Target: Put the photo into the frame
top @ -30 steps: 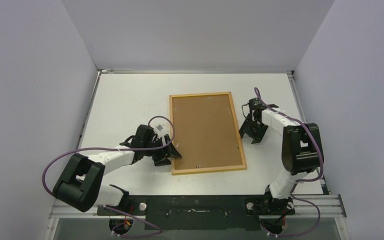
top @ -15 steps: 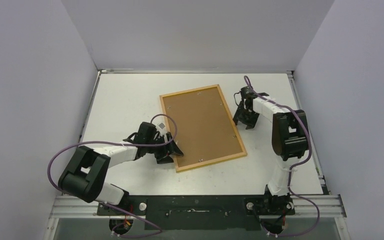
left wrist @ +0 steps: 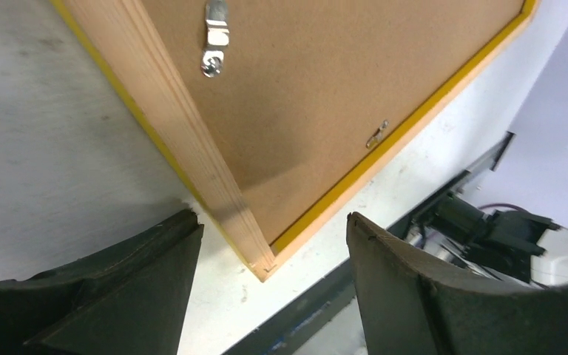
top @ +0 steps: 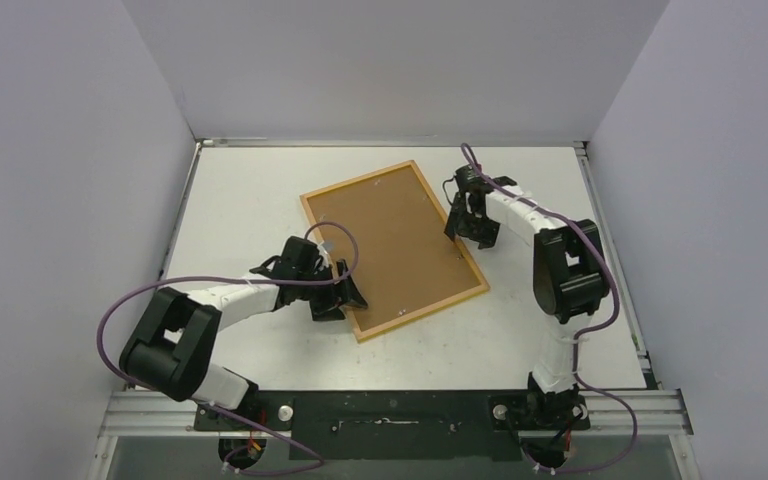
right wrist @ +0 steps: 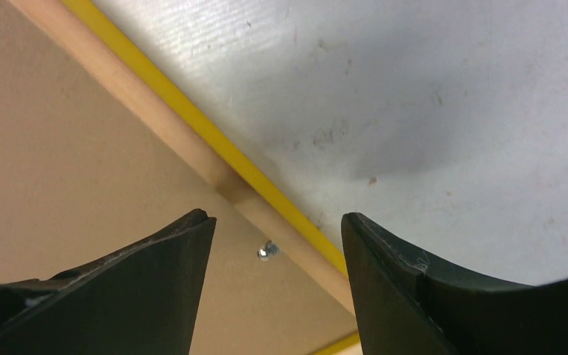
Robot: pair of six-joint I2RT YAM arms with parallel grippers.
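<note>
Left wrist view has the near corner of the frame (left wrist: 159,118) sitting between the fingers of the left claw (left wrist: 272,222). The jaws stand open, with a gap on either side of the corner. The frame lies face down on the surface (right wrist: 429,89), and the brown backing board (left wrist: 325,89) fills its back under a metal tab (left wrist: 214,37). The right claw (right wrist: 277,216) is also open and straddles the frame's far long edge, one finger over the board and one over bare surface, gripping nothing. The photo shows in no view, so I cannot tell where it is.

The likely trouble is that the frame slides instead of being caught. It lies flat and loose, and neither claw has hold of it. A finger nudging the rim would probably spin it further or push it out from between the jaws. The rim is thin and low, so a closing finger may ride over it and press on the board. With the board still seated, nothing can go in yet.

Compared with a second ago, the frame has turned from nearly square to clearly skewed, its far end swung leftward. The right claw has followed that edge farther out. The left claw has kept its place at the near corner.
</note>
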